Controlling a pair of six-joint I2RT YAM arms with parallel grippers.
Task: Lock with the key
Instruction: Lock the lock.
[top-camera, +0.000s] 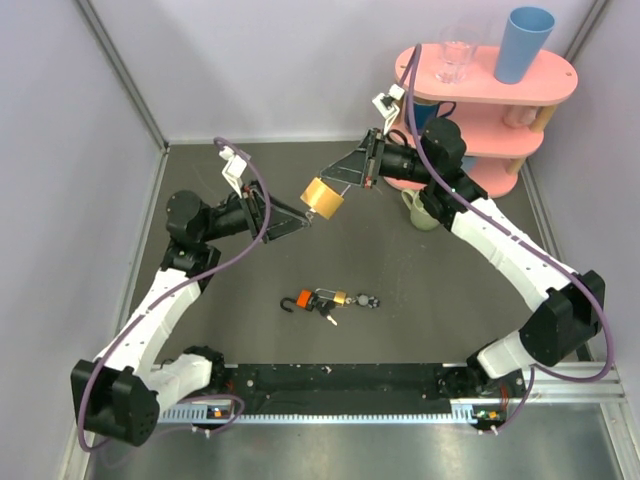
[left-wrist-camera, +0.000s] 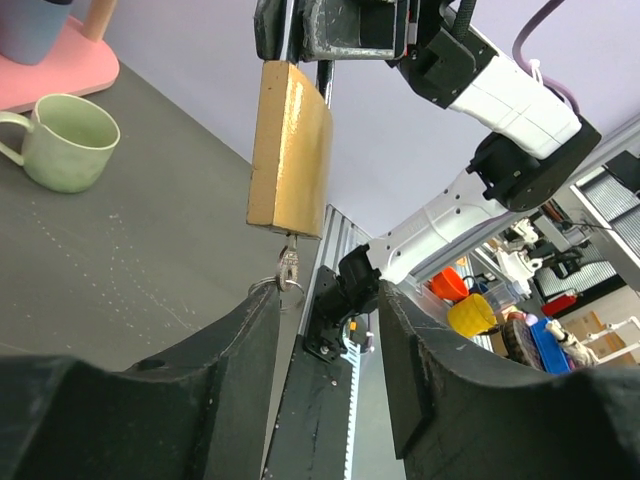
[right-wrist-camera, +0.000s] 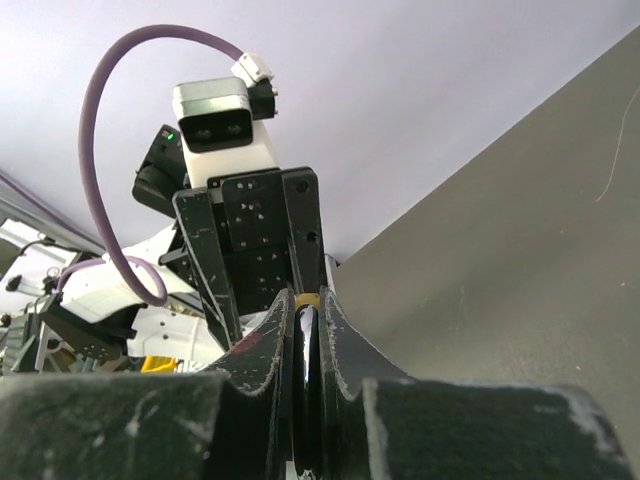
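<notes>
Left wrist view: left gripper (left-wrist-camera: 330, 297) fingers stand partly apart, a clear gap between the pads, nothing clamped. Key (left-wrist-camera: 289, 266) sits in the keyhole on the underside of the brass padlock (left-wrist-camera: 290, 150), a thin ring hanging from it; it lies just off the tip of one finger (left-wrist-camera: 255, 330), contact not clear. Padlock hangs upright in the air, body down, top caught in the right gripper (right-wrist-camera: 306, 298). Right wrist view: those fingers nearly meet, a sliver of brass and a dark bar pinched between them, so a tight hold on the padlock. Top view: the two grippers face each other over the far middle of the table (top-camera: 420, 330), left arm reaching in from the left, right arm from the right, padlock between them and clear of the surface. Nearer, mid-table, an orange padlock (top-camera: 305, 300) with its shackle open, a small brass padlock (top-camera: 340, 298) just right of it, and loose keys (top-camera: 327, 314) touching both. Pale green mug (left-wrist-camera: 65, 140) stands right of the held padlock, beside a pink shelf (top-camera: 540, 85) at far right; a blue cup (top-camera: 522, 45) and a glass (top-camera: 457, 55) on top.
</notes>
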